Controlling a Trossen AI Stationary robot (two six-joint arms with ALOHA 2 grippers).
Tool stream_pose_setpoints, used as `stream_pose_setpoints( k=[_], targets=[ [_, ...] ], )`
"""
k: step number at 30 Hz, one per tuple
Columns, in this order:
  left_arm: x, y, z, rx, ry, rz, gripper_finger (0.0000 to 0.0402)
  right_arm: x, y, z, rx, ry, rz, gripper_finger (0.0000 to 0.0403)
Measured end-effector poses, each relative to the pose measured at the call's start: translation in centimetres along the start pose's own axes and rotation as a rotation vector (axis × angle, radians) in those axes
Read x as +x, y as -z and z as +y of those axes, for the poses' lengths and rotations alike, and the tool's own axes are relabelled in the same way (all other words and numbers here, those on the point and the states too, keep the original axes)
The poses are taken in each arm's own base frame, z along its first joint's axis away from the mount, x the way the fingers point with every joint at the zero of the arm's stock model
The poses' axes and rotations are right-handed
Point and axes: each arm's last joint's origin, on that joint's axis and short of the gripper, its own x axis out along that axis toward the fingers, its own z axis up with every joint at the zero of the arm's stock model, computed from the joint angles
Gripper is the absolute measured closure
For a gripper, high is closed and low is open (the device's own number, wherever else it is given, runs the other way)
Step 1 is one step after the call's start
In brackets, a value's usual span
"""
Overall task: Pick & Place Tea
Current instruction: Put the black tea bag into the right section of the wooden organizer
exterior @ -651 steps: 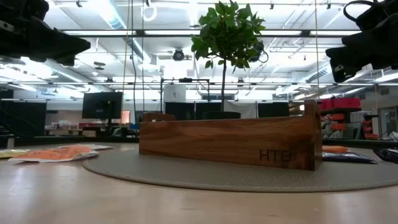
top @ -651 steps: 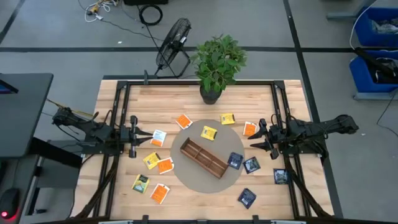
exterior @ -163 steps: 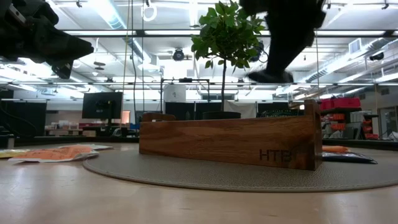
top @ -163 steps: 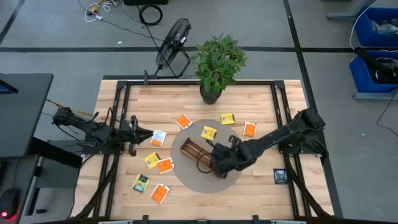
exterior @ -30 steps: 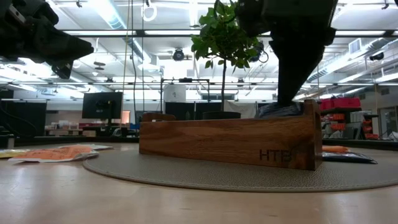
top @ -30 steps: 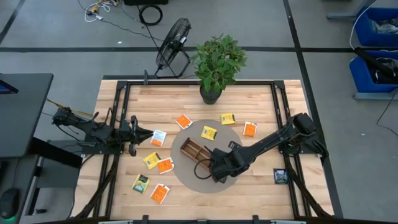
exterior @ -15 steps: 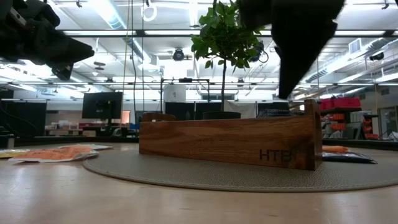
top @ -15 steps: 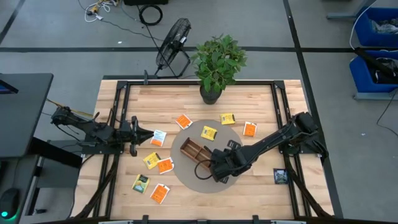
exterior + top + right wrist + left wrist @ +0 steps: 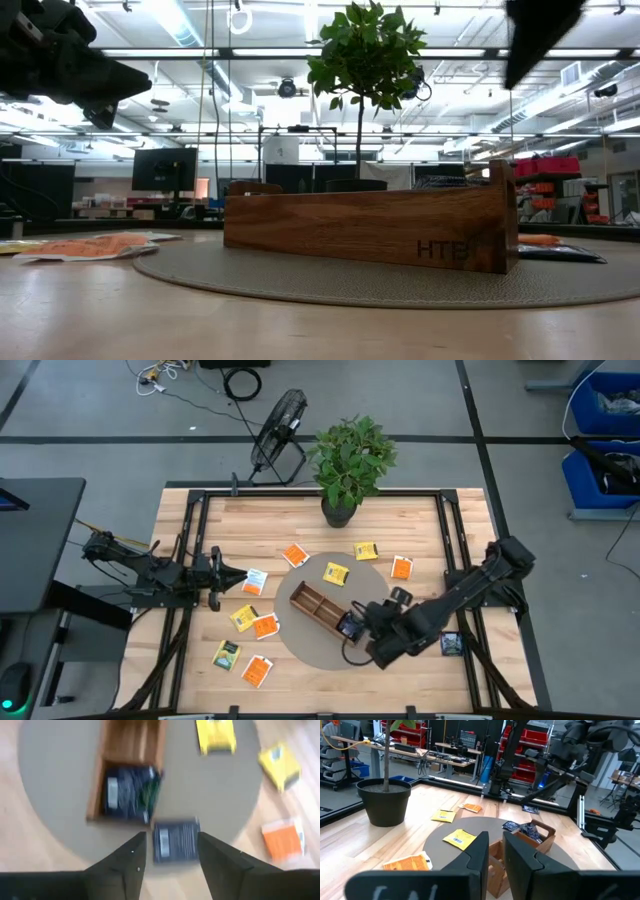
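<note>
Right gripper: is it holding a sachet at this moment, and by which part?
Nothing is held. The right gripper is open and empty above a dark blue sachet lying on the mat beside the tray.

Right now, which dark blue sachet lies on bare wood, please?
The sachet by the table's right edge; others are in the tray or on the mat.

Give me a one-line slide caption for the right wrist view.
Open right gripper above a dark blue sachet on the round mat, beside the tray's end compartment holding dark blue sachets.

From above, the right arm hides the dark blue sachet lying beside the tray.
</note>
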Motion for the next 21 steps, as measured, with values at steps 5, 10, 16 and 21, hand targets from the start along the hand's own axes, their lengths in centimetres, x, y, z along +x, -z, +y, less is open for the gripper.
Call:
stream_pose_setpoints(
  k=[5, 10, 16, 21],
  targets=[
    [0.0, 0.0, 0.0, 0.003, -0.001, 0.002, 0.0344, -1.1, 2.7, 0.1, -0.008, 0.024, 0.166, 0.0230],
    [0.0, 0.0, 0.0, 0.003, -0.001, 0.002, 0.0344, -1.6, 5.5, 0.8, 0.057, 0.008, 0.336, 0.0238],
    [0.0, 0.0, 0.0, 0.000, -0.001, 0.001, 0.0344, 0.5, 9.4, 0.6, 0.172, 0.087, 0.522, 0.0228],
    [0.0, 0.0, 0.0, -0.014, -0.001, 0.000, 0.0344, 2.6, 12.4, 0.6, 0.214, 0.086, 0.671, 0.0204]
  ],
)
